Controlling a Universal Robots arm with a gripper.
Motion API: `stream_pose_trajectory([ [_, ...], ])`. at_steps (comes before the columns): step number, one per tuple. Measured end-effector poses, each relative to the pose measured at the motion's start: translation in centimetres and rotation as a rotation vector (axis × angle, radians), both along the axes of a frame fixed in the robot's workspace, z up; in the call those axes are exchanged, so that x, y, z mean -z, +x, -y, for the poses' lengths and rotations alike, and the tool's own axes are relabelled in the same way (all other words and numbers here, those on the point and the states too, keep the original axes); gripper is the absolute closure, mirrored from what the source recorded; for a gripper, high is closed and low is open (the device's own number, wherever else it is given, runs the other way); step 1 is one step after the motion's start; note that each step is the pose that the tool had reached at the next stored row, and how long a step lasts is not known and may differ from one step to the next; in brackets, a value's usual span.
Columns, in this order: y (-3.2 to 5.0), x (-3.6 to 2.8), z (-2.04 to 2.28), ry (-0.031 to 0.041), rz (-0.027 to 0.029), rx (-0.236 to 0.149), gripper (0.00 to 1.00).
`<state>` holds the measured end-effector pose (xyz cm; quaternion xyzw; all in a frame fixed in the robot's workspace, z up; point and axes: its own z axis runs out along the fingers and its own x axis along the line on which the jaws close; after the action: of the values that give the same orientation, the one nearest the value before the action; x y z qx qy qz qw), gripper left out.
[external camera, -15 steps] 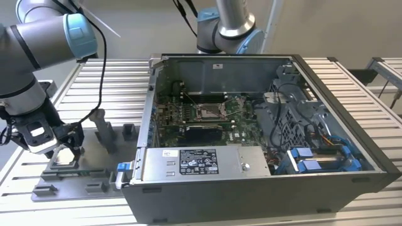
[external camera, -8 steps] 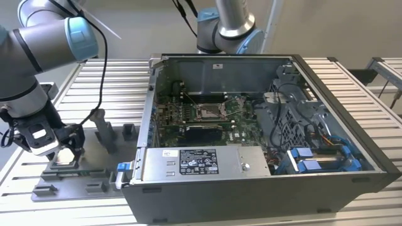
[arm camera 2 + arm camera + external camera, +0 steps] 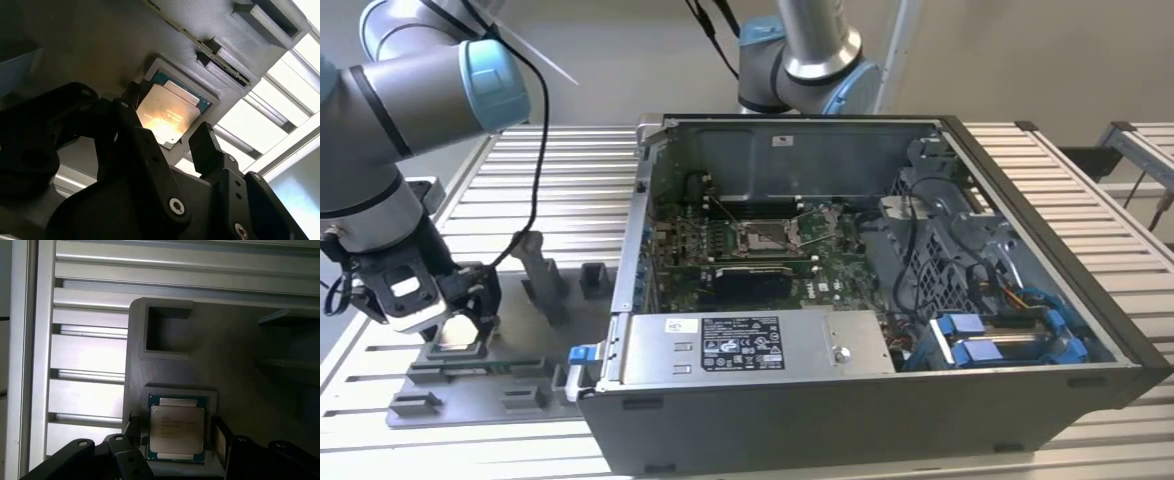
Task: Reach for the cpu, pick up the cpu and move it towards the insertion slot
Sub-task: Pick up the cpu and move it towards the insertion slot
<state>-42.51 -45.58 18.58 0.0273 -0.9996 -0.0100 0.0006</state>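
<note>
Second wrist view: the cpu (image 3: 170, 115) lies flat in its pocket, with the gripper (image 3: 167, 125) spread open around it.

Its silvery top faces up under a warm glare, seated in a raised square pocket of the grey tray (image 3: 125, 40). One dark finger (image 3: 205, 142) stands at each of two opposite sides; whether either touches the chip's edge cannot be made out, and the gripper's body cuts off one corner. In the exterior view the gripper hangs low over the tray at the exterior view's left, and the chip is a bright patch mostly hidden beneath it. The tray rests on a slatted surface (image 3: 547, 170) just beside an open computer case (image 3: 881, 420). Well apart from the chip, inside the case, the insertion slot (image 3: 763, 236) sits in the green motherboard, its lever too small to make out.
</note>
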Motion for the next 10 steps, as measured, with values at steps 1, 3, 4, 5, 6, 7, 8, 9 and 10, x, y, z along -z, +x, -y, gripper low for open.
stream_pose_trajectory([
  [1,0.0,0.01,0.0,0.0,0.0001,0.0,0.0],
  [3,0.0,0.01,0.0,0.0,0.0001,0.0,0.0],
  [4,0.0,0.02,0.0,0.0,0.0001,0.0,0.0],
  [5,0.0,0.02,0.0,0.0,0.0001,0.0,0.0],
  [6,0.0,0.02,0.0,0.0,0.0001,0.0,0.0],
  [7,0.0,0.02,0.0,0.0001,0.0001,0.0,0.0],
  [8,0.0,0.03,0.0,0.0,0.0001,0.0,0.0],
  [9,0.0,0.03,0.0,0.0,0.0001,0.0,0.0],
  [10,0.0,0.03,0.0,0.0001,0.0001,0.0,1.0],
])
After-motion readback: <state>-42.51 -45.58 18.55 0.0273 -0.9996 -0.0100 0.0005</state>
